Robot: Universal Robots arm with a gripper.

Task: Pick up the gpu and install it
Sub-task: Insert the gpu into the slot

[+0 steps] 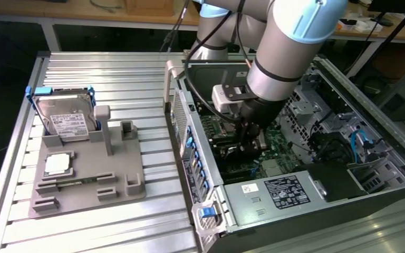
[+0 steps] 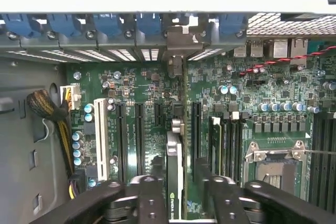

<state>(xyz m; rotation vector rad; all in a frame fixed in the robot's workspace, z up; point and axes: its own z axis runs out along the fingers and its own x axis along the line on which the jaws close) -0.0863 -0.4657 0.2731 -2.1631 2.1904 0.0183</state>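
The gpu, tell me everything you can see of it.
The gpu is a thin dark card seen edge-on, with a green logo near its close end. It stands upright on edge over the green motherboard, in line with the long black slots. Its far end reaches a grey metal bracket by the blue latches. The pincer sits over its near end; whether it is seated cannot be told.
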